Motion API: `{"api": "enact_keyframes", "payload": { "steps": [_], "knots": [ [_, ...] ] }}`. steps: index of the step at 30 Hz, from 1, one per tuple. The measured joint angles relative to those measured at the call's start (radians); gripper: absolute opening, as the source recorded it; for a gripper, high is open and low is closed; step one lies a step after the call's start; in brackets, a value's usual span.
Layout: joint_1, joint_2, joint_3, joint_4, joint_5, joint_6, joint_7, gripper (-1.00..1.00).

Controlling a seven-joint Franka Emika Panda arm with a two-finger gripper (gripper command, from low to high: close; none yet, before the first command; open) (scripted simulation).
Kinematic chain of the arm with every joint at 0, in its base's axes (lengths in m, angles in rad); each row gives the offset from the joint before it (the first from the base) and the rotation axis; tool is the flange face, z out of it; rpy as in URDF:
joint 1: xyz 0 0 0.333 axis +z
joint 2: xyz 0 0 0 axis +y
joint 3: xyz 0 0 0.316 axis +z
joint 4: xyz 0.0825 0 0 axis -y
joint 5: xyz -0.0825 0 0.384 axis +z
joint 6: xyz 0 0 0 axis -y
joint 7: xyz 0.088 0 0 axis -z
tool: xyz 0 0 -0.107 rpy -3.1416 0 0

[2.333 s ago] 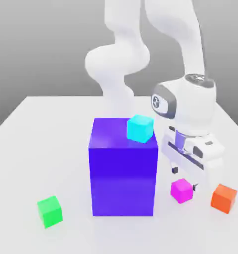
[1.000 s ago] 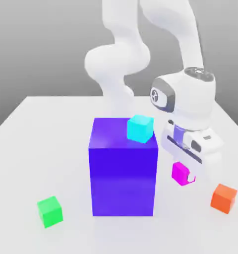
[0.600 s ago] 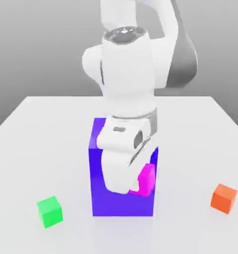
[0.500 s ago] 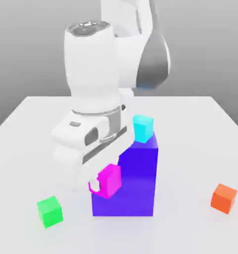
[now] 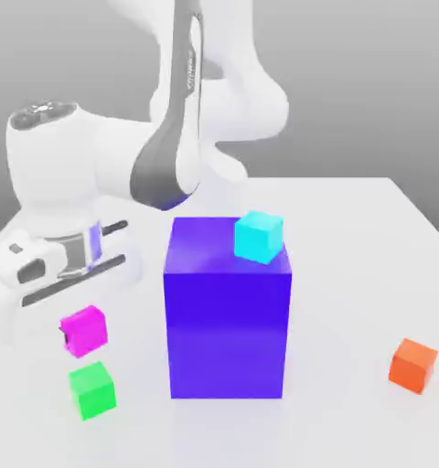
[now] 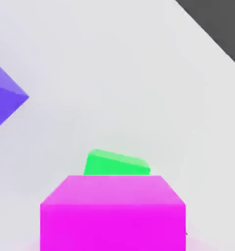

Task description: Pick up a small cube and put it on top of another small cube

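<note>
At the exterior view's left, above the white table (image 5: 351,238): gripper (image 5: 69,336), fingers clamped on the small magenta cube (image 5: 84,330), which hangs in the air directly over, and apart from, the small green cube (image 5: 92,390) resting on the table. In the hand view, magenta cube (image 6: 112,212) in the foreground, green cube (image 6: 116,163) partly hidden behind it. Centre: large purple block (image 5: 228,311), upright, cyan cube (image 5: 259,236) tilted on its top corner. Exterior view's right: orange cube (image 5: 413,364), well apart.
</note>
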State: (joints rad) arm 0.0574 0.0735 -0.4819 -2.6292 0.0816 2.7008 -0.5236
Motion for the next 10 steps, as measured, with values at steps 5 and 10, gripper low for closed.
{"api": "enact_keyframes", "payload": {
  "steps": [5, 10],
  "knots": [
    [-0.033, 0.097, 0.054, 0.005, 0.119, 0.077, -0.087, -1.0],
    [-0.059, 0.14, 0.089, 0.007, 0.172, 0.11, -0.125, 1.0]
  ]
}}
